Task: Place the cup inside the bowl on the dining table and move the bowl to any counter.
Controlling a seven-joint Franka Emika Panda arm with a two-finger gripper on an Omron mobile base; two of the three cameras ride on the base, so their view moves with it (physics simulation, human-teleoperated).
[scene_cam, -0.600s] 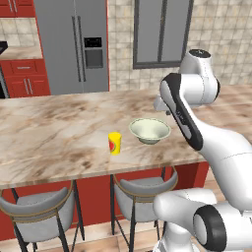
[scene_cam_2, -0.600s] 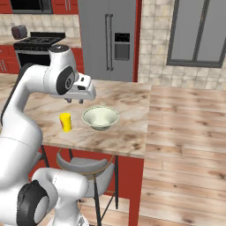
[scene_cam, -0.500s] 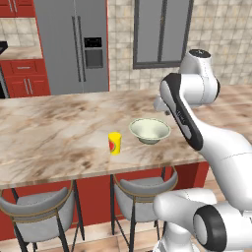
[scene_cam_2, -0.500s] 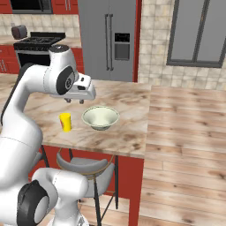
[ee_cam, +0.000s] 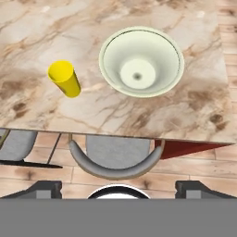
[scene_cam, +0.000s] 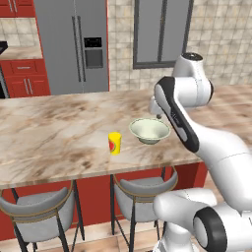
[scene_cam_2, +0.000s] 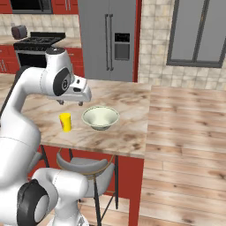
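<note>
While the hand (ee_cam: pixel 118 187) gapes empty, a cylindrical cup (ee_cam: pixel 64 78) flanks the flared bowl (ee_cam: pixel 141 61).

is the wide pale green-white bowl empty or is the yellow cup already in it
Empty. The wide pale green-white bowl shows a bare inside in the hand view, and the small yellow cup stands upright beside it on the marble dining table.
</note>
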